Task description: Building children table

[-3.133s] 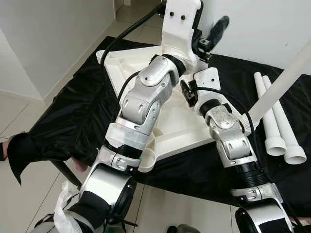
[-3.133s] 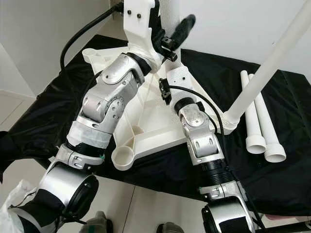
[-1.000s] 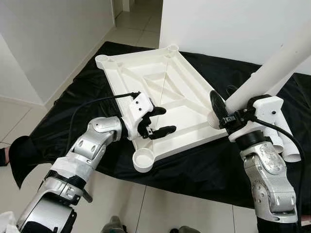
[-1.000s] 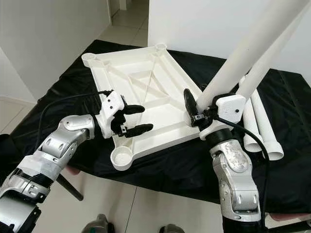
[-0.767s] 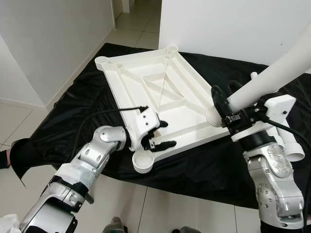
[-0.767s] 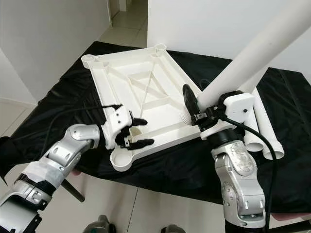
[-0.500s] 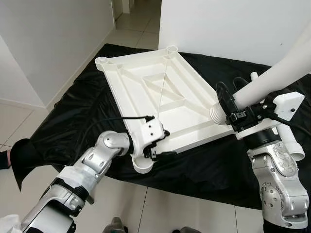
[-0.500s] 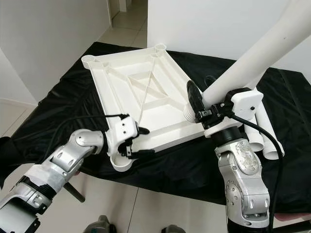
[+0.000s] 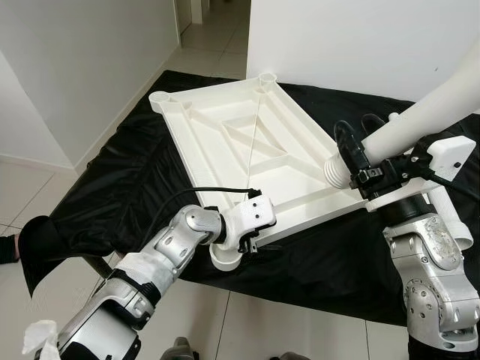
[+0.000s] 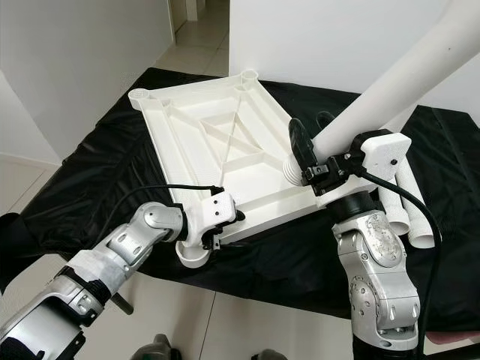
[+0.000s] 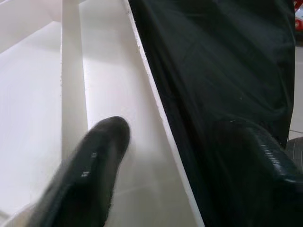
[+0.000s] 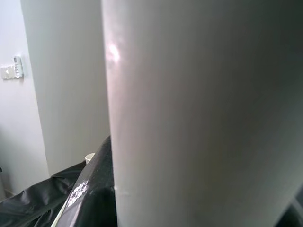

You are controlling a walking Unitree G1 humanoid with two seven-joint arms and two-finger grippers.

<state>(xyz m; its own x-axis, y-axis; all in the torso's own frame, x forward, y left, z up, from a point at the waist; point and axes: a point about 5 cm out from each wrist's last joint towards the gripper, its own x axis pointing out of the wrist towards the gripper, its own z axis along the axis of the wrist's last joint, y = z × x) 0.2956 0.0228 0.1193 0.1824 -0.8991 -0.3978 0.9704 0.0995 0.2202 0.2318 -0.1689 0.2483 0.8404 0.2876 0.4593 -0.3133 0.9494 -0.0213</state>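
The white tabletop (image 9: pixel 247 142) lies upside down on a table covered in black cloth (image 9: pixel 112 187). My left gripper (image 10: pixel 212 238) is at its near rim, beside the near-left corner socket (image 9: pixel 225 256). In the left wrist view the left gripper (image 11: pixel 175 132) is open across the rim, one finger (image 11: pixel 94 175) inside and the other over the cloth. My right gripper (image 9: pixel 358 142) is shut on a white table leg (image 9: pixel 420 120). The leg slants up to the right, with its ribbed end (image 9: pixel 334 171) above the tabletop's near-right corner.
Two more white legs (image 10: pixel 409 210) lie on the cloth to the right of the tabletop. A white wall (image 9: pixel 360 37) stands behind the table, and tiled floor (image 9: pixel 30 187) runs along its left side. A flap of black cloth (image 9: pixel 45 240) hangs off the near-left corner.
My left gripper has dropped from above the tabletop to its near rim by the corner socket. My right gripper has raised the leg, bringing its ribbed end toward the near-right corner.
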